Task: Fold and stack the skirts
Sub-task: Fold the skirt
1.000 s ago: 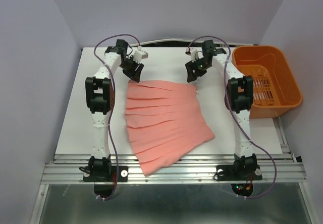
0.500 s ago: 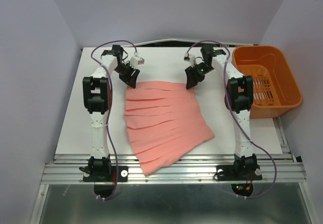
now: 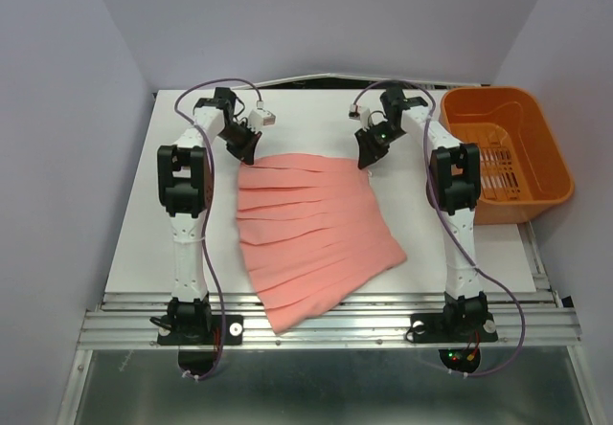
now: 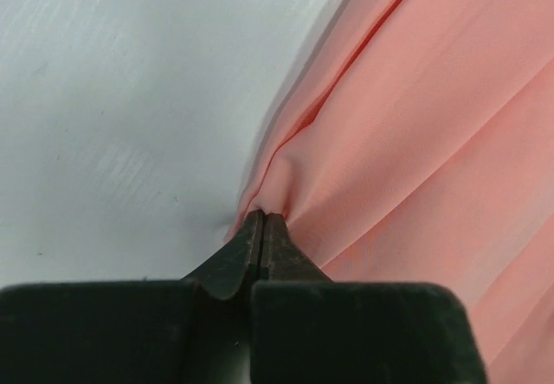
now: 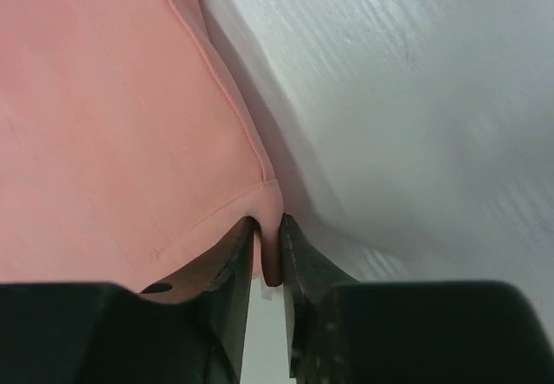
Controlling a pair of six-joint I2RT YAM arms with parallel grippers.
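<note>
Two corners of the salmon-pink pleated skirt (image 3: 311, 234) are pinched, one per arm, along one side edge, the edge farthest from the arm bases. The skirt lies spread flat on the bench (image 3: 153, 224) just beside the orange basket (image 3: 503, 210), not touching it. The right gripper (image 5: 268, 228) is clamped on the corner nearer the basket and holds only the very tip of the hemmed cloth. The left gripper (image 4: 262, 218) is closed tight on a small bunched pinch at the corner farther from the basket.

The fold will likely go best if both corners rise together and level, with the edge between them kept lightly taut. They should then travel across to the opposite side edge, so that the pleats settle on one another instead of splaying. The right-hand bite looks thin, so a slow, even lift seems wise, as any sideways tug could pull that tip free.

The bench top is white, smooth and faintly streaked, so the cloth should slide easily on it. Plain pale walls close in the bench on three sides, one of them just behind the basket.
</note>
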